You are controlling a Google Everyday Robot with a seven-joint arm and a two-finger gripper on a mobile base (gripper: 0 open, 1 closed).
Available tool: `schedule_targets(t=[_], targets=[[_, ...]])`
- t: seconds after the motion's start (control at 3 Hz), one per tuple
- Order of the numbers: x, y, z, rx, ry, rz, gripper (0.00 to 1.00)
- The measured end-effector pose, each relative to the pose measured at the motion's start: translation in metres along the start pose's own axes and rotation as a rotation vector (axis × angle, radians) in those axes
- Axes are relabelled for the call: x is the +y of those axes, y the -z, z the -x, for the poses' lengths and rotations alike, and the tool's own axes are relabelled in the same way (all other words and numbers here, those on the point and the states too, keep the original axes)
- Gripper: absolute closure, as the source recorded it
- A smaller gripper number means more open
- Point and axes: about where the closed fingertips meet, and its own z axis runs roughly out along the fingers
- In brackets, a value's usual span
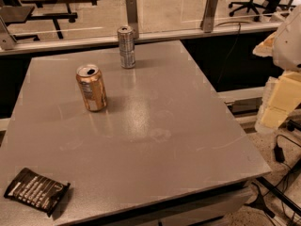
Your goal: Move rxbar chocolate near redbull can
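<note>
The rxbar chocolate (36,191) is a flat black wrapper with white lettering, lying at the table's near left corner. The redbull can (126,47) is a slim silver-grey can standing upright at the far middle of the table. My gripper (278,101) shows as pale yellow and white parts at the right edge of the view, beyond the table's right side. It is far from both the bar and the can and holds nothing that I can see.
A wider gold soda can (91,87) stands upright, opened, in front and left of the redbull can. The grey table (160,140) ends near the bar at front and left. A rail with glass panels (188,32) runs behind the table. Cables (282,154) lie on the floor at right.
</note>
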Motion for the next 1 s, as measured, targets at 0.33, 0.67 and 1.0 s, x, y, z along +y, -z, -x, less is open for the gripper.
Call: schedule_targets(t=[0.33, 0.67, 1.0], targets=[[0.0, -0.001, 0.005, -0.012, 0.006, 0.003, 0.0], [0.0, -0.01, 0.035, -0.075, 0.041, 0.024, 0.0], [0.002, -0.023, 0.08, -0.164, 0.093, 0.061, 0.0]])
